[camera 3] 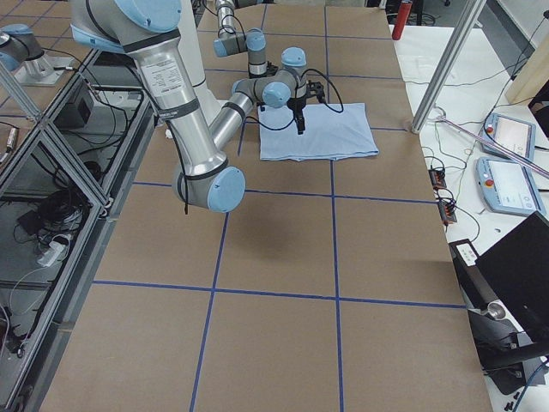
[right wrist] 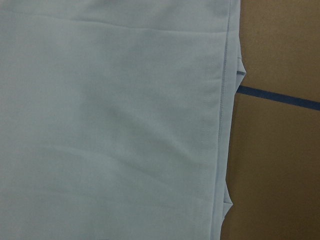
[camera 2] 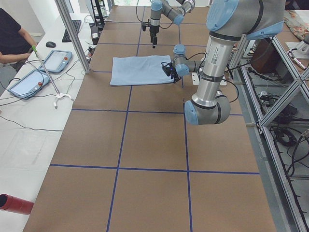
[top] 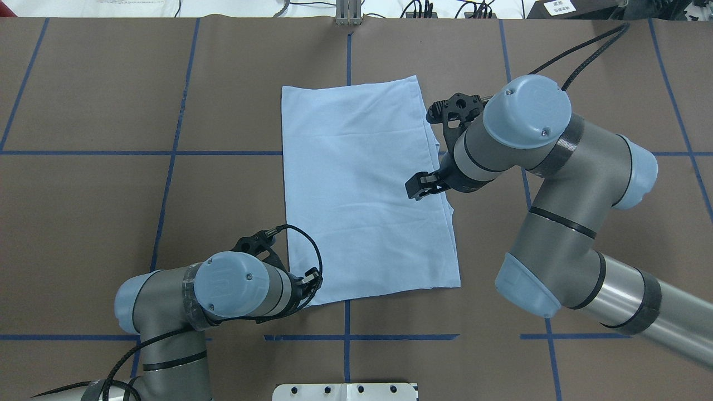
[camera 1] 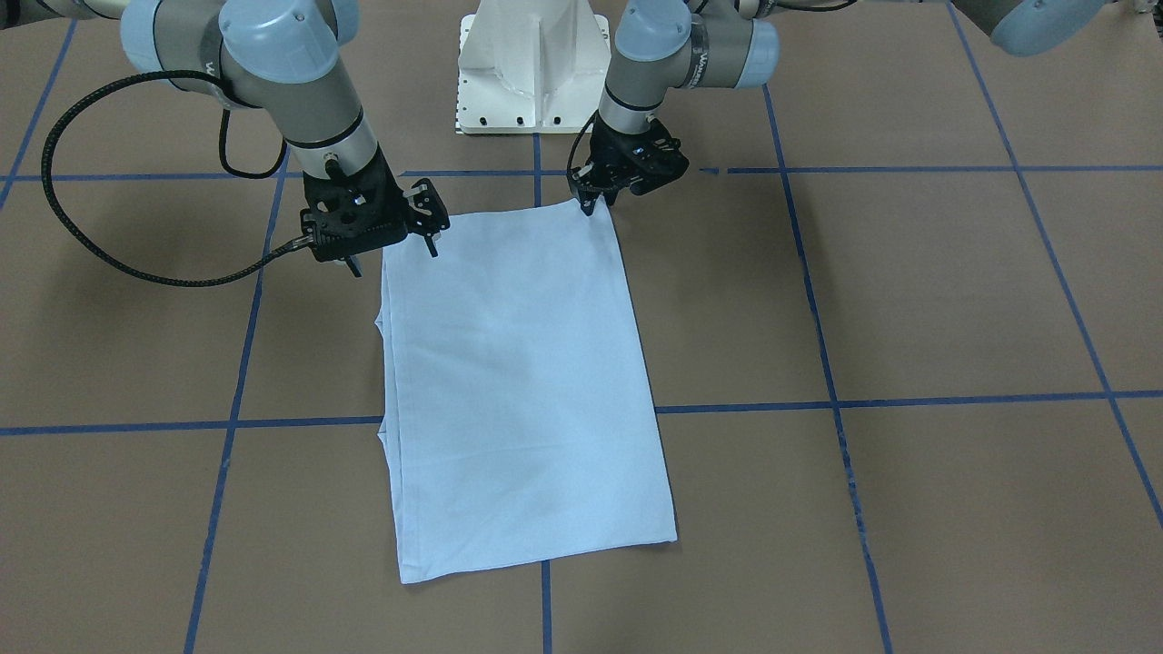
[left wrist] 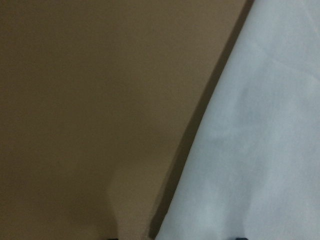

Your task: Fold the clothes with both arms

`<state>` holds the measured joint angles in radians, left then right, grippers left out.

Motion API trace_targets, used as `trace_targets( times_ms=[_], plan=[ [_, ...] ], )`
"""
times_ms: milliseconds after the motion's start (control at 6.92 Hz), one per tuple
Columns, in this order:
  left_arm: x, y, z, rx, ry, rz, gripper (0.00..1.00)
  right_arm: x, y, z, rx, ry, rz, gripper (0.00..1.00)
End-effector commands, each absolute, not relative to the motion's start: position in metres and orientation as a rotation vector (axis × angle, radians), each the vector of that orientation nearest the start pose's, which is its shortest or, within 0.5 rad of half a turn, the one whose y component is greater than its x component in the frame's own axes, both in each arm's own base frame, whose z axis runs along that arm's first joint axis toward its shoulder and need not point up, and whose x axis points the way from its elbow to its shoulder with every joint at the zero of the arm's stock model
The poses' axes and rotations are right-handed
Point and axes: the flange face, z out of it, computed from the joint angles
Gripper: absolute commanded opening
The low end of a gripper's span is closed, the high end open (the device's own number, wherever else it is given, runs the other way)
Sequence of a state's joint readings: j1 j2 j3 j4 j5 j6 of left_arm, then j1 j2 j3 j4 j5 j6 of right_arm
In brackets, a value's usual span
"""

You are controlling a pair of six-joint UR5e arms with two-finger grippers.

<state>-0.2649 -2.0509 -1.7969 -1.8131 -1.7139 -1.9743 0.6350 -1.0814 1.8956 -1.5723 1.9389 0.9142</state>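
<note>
The pale blue T-shirt [camera 1: 527, 381] lies folded into a flat rectangle on the brown table [top: 362, 189]. Its collar, print and label are hidden. My left gripper [camera 1: 595, 202] is low at the shirt's near corner on my left side [top: 306, 284], and its jaws look open. The left wrist view shows the shirt's edge [left wrist: 260, 150] flat on the table. My right gripper [camera 1: 395, 254] hovers open over the shirt's edge on my right side [top: 420, 186]. The right wrist view shows the hemmed edge [right wrist: 220, 100] with layers beneath.
The white pedestal base [camera 1: 531, 73] stands behind the shirt. Blue tape lines [camera 1: 909, 400] cross the brown table. At the table's far side are tablets [camera 2: 60, 60], a seated person [camera 2: 12, 38], metal posts [camera 2: 72, 34] and a red cylinder [camera 2: 14, 203].
</note>
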Motion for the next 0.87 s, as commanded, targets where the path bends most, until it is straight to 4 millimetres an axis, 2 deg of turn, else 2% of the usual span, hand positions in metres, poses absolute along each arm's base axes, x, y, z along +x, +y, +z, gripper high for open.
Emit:
trace_targets(
  times_ms=[0,289,433,578,722],
  plan=[
    [0.5815,-0.2795,0.2618,-0.2,0.948,-0.545,0.49,-0.4294,-0.4375,0.2453,0.204,-0.849,-0.169,1.0],
    [0.5821,-0.2785,0.2608,-0.202,0.949,-0.541,0.49,-0.4294,-0.4375,0.2453,0.204,-0.849,-0.169,1.0],
    [0.584,-0.279,0.258,-0.202,0.952,-0.54,0.45,-0.4292,-0.4374,0.2472,0.202,-0.847,-0.169,1.0],
    [0.5854,-0.2794,0.2554,-0.202,0.955,-0.54,0.34,-0.4291,-0.4373,0.2481,0.201,-0.845,-0.168,1.0],
    [0.5857,-0.2786,0.2563,-0.2,0.954,-0.537,0.11,-0.4291,-0.4373,0.2481,0.201,-0.845,-0.168,1.0]
  ],
)
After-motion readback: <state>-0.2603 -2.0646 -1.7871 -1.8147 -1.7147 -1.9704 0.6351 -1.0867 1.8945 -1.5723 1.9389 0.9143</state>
